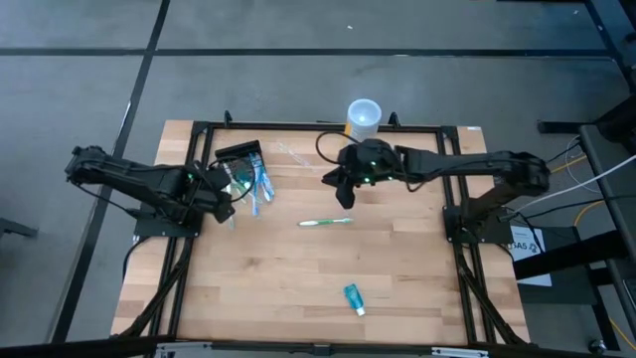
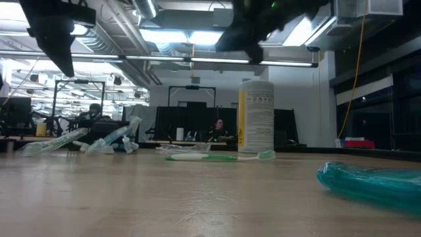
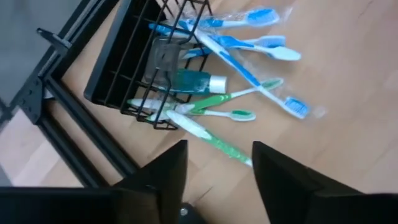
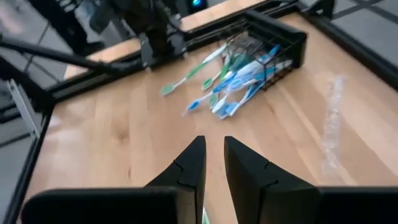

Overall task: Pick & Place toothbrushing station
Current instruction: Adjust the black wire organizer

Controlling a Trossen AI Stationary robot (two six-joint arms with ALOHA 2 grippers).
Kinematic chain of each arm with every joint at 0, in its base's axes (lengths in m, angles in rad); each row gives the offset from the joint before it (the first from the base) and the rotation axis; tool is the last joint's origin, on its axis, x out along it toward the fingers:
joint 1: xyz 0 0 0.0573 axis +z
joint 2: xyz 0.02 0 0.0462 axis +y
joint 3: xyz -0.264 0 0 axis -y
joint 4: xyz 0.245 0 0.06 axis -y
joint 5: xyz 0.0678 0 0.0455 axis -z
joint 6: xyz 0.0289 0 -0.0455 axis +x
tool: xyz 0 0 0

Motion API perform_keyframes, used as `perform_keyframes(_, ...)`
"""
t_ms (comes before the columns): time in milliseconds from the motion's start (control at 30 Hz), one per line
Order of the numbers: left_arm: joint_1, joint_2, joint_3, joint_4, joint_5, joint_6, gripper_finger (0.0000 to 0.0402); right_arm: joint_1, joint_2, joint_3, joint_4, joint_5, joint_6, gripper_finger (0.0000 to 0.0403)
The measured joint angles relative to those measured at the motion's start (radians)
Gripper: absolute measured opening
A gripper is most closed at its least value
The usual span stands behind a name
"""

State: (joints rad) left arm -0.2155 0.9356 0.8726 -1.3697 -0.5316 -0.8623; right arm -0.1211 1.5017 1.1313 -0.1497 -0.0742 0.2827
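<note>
The black toothbrushing station (image 1: 237, 157) lies tipped on its side at the table's far left. It also shows in the left wrist view (image 3: 121, 65) and the right wrist view (image 4: 283, 38). Blue and green toothbrushes (image 3: 249, 68) spill from it onto the wood. My left gripper (image 1: 225, 206) hangs open and empty above the table just near of that pile; in its wrist view (image 3: 217, 171) a green-and-white brush (image 3: 217, 142) lies below the gap. My right gripper (image 1: 344, 191) hangs slightly open and empty above the table's far middle, and shows in its wrist view (image 4: 213, 163).
A white-and-yellow cup (image 1: 364, 117) stands at the far edge. A single green toothbrush (image 1: 325, 222) lies mid-table, and a teal tube (image 1: 354, 297) near the front. Clear plastic wrap (image 4: 333, 118) lies right of the station. Black frame rails (image 1: 452, 214) border the table.
</note>
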Motion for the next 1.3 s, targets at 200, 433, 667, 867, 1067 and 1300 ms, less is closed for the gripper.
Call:
perform_keyframes(200,0.092,0.096,-0.014,0.004,0.079,0.039,0.0214,-0.061,0.133,0.000,0.116,-0.174,-0.038,0.0060)
perform_keyframes(433,0.173,0.185,-0.090,0.013,0.034,0.036,0.0205,-0.101,0.219,0.013,0.215,-0.224,-0.109,0.0060)
perform_keyframes(667,0.221,0.147,-0.092,0.187,0.000,0.088,0.0204,-0.142,0.350,0.171,0.163,-0.251,-0.247,0.0060)
perform_keyframes(867,0.270,0.086,-0.095,0.184,0.007,-0.096,0.0203,-0.161,0.454,0.284,0.154,-0.313,-0.200,0.0060)
perform_keyframes(1067,0.371,0.045,-0.140,0.291,0.126,-0.331,0.0203,-0.151,0.459,0.312,0.164,-0.338,-0.200,0.0060)
perform_keyframes(1300,0.472,0.042,-0.146,0.373,0.231,-0.556,0.0202,-0.152,0.454,0.312,0.154,-0.394,-0.166,0.0060)
